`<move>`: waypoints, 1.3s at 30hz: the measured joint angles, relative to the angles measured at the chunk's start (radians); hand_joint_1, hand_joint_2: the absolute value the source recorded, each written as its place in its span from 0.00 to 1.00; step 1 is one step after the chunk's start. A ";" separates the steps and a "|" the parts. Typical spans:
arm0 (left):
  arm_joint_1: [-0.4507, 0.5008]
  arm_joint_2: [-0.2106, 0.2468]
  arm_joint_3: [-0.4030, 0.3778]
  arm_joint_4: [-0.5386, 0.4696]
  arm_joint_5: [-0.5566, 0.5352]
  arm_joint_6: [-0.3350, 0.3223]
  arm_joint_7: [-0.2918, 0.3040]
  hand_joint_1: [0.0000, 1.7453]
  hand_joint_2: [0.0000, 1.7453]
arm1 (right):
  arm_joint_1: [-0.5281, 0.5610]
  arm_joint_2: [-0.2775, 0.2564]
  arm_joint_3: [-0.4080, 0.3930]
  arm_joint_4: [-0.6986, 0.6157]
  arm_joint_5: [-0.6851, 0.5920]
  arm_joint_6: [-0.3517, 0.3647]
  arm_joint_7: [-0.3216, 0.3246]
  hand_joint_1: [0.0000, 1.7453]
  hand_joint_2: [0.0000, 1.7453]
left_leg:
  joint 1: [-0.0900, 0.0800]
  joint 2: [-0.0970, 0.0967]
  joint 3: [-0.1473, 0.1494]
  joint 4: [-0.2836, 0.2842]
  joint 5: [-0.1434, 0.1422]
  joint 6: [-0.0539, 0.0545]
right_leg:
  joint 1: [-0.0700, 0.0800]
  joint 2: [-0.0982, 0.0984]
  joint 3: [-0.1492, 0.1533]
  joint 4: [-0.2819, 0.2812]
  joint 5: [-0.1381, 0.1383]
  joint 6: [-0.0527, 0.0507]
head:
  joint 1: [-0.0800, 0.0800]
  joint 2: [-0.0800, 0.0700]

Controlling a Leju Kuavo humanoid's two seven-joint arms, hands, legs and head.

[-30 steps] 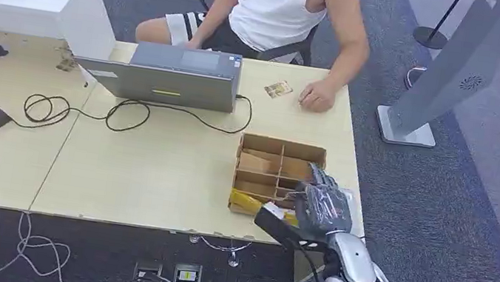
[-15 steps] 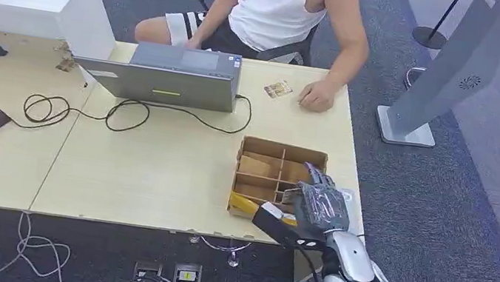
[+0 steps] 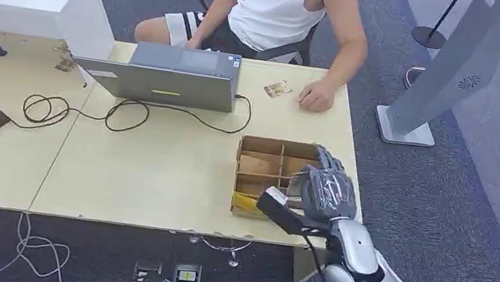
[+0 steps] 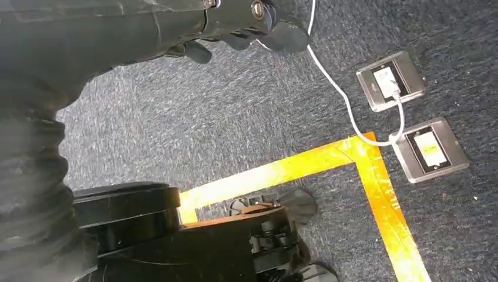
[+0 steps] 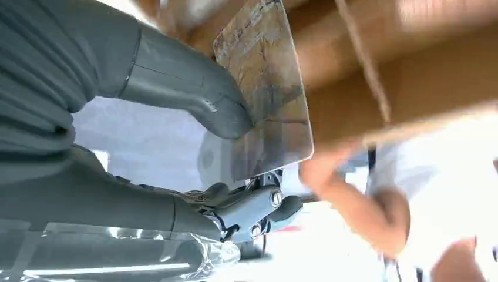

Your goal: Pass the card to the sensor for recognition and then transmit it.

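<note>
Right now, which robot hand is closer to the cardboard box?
The right hand is closer, over the cardboard box and holding a card. The left hand hangs down near the floor.

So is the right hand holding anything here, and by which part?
Yes: the right hand pinches a card, thumb pressed on its face.

— How is the light from up high?

— Even and bright. My worktop [image 3: 153, 171] looks pale and evenly lit, shadows soft and short, no hard glare. The picture is a little soft overall.

— And close behind my fingers?

— At my right wrist the card [image 5: 267, 94] is fairly sharp, but the cardboard beyond smears into blur and the far background burns out white. My left wrist view is dimmer; the carpet [image 4: 235, 106] is crisp.
</note>
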 joint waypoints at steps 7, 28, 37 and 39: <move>-0.007 0.000 -0.025 0.000 0.017 0.000 0.000 0.00 1.00 | -0.132 -0.029 -0.045 -0.089 0.030 0.022 0.002 1.00 1.00 | 0.000 0.000 0.000 0.000 0.000 0.000 | 0.000 0.000 0.000 0.000 0.000 0.000 | 0.000 0.000; -0.050 0.005 -0.117 0.002 -0.001 -0.002 0.034 0.00 1.00 | -0.456 0.032 0.066 0.122 -0.076 0.225 -0.007 1.00 1.00 | 0.000 -0.003 -0.003 0.000 0.000 0.000 | 0.000 -0.003 -0.001 0.000 0.000 0.000 | 0.000 0.000; -0.051 0.008 -0.147 0.000 0.003 -0.002 0.041 0.00 1.00 | -0.531 0.095 0.123 0.330 -0.090 0.211 -0.001 1.00 1.00 | 0.000 -0.003 -0.003 0.000 0.000 0.000 | 0.000 -0.002 -0.001 0.000 0.000 0.000 | 0.000 0.000; -0.050 0.009 -0.150 0.000 0.014 -0.002 0.041 0.00 1.00 | -0.544 0.105 0.133 0.367 -0.104 0.197 0.004 1.00 1.00 | 0.000 -0.003 -0.003 0.000 0.000 0.000 | 0.000 -0.002 -0.001 0.000 0.000 0.000 | 0.000 0.000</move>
